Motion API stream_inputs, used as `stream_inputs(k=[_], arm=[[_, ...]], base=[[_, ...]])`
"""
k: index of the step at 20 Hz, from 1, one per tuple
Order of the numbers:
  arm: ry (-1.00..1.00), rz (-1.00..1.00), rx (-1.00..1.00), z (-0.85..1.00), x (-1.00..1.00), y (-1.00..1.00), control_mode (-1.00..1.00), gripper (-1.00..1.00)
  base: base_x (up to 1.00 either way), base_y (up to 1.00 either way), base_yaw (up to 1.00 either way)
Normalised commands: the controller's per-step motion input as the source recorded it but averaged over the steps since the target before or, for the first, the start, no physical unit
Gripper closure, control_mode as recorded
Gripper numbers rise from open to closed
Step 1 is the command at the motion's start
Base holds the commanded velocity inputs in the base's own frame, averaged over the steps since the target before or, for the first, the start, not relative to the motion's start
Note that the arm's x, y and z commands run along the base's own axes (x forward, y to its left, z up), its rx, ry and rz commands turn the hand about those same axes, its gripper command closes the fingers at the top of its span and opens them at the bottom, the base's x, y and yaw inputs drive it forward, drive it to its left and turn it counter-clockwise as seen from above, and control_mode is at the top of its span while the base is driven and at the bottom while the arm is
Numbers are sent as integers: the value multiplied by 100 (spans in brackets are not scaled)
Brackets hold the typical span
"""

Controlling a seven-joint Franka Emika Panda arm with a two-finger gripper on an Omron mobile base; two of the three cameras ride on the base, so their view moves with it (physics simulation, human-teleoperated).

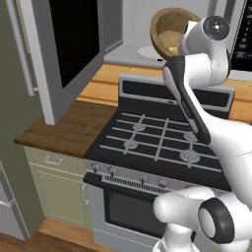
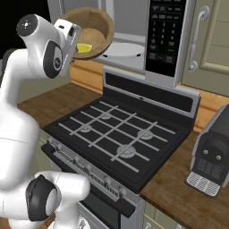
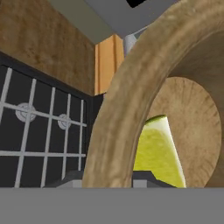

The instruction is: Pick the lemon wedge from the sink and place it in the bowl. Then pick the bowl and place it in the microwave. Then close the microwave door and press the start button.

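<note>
Above the stove [image 2: 120, 134], before the open microwave [image 2: 167, 36], the gripper [image 3: 113, 177] pinches the bowl [image 2: 91, 31] by its rim, jaws part closed. The bowl is tipped steeply, its mouth facing sideways. The lemon wedge [image 3: 157, 153] lies inside at its low edge.

Arm [image 1: 197, 113] raised high, wrist bent — gripper [image 2: 74, 44] clamped on bowl [image 2: 91, 29] rim.

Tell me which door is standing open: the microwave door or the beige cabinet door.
The microwave door, the grey-framed one with the black glass window, is swung wide open to the left. The beige cabinet door right of the keypad is shut flat.
</note>
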Motion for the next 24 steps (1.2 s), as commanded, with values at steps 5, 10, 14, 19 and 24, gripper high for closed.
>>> stream_inputs(k=[5,10,14,19,24], arm=[[3,0,0,8,64,-4,-100,100],[3,0,0,23,67,0,-100,100],[12,0,0,16,72,-2,-100,100],[8,0,0,-2,68,-12,-100,100],[0,1,0,-11,59,-18,-100,100]], base=[[0,0,0],[0,0,0],[0,0,0],[0,0,0],[0,0,0]])
